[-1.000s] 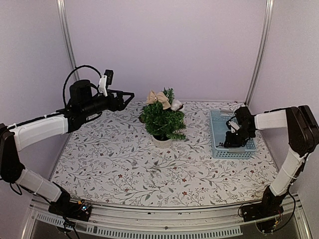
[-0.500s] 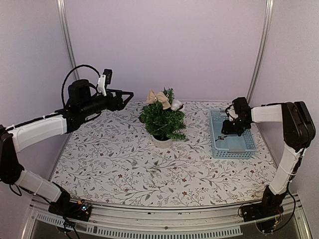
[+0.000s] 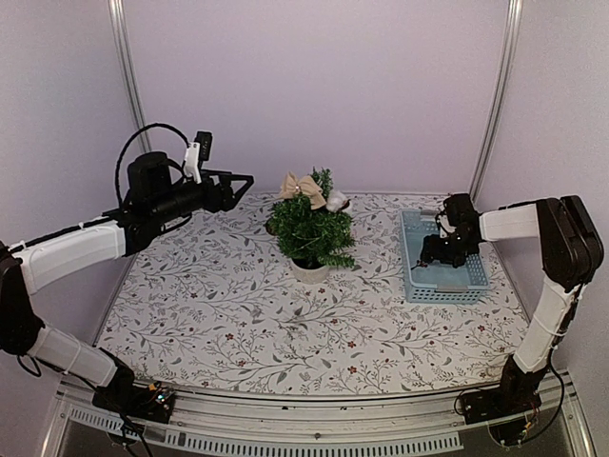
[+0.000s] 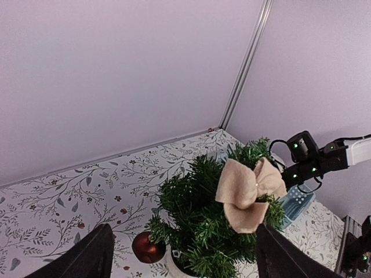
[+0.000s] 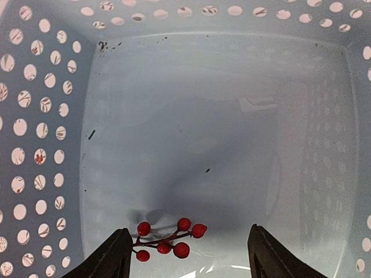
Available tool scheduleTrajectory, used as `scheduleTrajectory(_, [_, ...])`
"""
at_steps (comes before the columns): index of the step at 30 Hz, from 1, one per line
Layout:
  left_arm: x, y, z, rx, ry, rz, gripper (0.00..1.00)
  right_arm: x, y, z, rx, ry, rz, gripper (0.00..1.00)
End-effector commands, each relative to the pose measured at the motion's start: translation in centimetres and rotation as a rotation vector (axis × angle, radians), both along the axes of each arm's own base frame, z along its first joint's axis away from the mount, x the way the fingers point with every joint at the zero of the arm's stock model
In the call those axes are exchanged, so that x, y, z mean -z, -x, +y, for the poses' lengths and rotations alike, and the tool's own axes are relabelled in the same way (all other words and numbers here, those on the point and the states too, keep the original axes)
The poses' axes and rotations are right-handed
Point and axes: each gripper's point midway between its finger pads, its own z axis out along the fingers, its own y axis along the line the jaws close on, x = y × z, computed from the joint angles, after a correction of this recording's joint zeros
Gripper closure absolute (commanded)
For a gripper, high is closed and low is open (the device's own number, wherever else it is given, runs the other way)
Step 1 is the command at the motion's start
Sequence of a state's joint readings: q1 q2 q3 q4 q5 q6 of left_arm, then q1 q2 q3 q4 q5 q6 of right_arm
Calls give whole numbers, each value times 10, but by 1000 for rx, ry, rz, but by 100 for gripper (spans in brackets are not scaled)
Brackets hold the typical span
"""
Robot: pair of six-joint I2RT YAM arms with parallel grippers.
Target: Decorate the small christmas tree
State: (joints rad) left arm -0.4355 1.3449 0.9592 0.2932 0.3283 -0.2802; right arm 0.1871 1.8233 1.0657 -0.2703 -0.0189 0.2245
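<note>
The small christmas tree (image 3: 312,228) stands in its white pot (image 3: 309,270) at mid-table, with a beige bow (image 3: 303,188) and a white ornament (image 3: 336,200) near its top. My left gripper (image 3: 240,184) hovers open, high to the tree's left; in the left wrist view the tree (image 4: 203,220) and bow (image 4: 249,191) lie between its fingers (image 4: 93,258), ahead of them. My right gripper (image 3: 433,259) is down in the blue basket (image 3: 445,297), open. A red berry sprig (image 5: 168,238) lies on the basket floor between its fingertips (image 5: 110,258), touching the left one.
A red bauble (image 4: 146,247) rests on the patterned tablecloth beside the pot, on the tree's far side. The basket's perforated walls (image 5: 35,145) close in around the right gripper. Frame posts and lilac walls bound the table at back and sides.
The right gripper has opened wide and shifted about inside the basket, ending further back. The left arm has barely moved.
</note>
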Motion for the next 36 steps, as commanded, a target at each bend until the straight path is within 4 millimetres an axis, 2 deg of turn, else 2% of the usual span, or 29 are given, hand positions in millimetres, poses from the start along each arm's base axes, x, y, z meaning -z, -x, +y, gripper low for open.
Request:
scheduleTrajectory(1, [-3, 6, 4, 3, 3, -17, 14, -5, -5, -5, 46, 92, -47, 25])
scheduleTrajectory(4, [-3, 8, 5, 1, 7, -16, 14, -7, -6, -3, 49, 122, -61, 21])
scheduleTrajectory(7, [-3, 8, 5, 1, 7, -17, 14, -8, -6, -1, 51, 119, -66, 2])
scheduleTrajectory(8, [-4, 8, 5, 2, 6, -18, 14, -6, -6, 1, 48, 118, -62, 1])
scheduleTrajectory(14, [-1, 8, 5, -2, 3, -11, 14, 5, 1, 15, 11, 133, -32, 1])
scheduleTrajectory(19, [1, 7, 5, -3, -2, -2, 13, 15, 13, 13, -12, 166, 1, 1])
scheduleTrajectory(27, [2, 7, 6, -10, -11, -5, 13, 6, 29, -5, -39, 255, -8, 1])
scheduleTrajectory(34, [1, 6, 8, -16, -19, -9, 12, -12, 23, -40, 18, 286, -35, 1])
scheduleTrajectory(36, [1, 6, 8, -19, -21, -11, 12, -17, 20, -43, 27, 268, -45, 2])
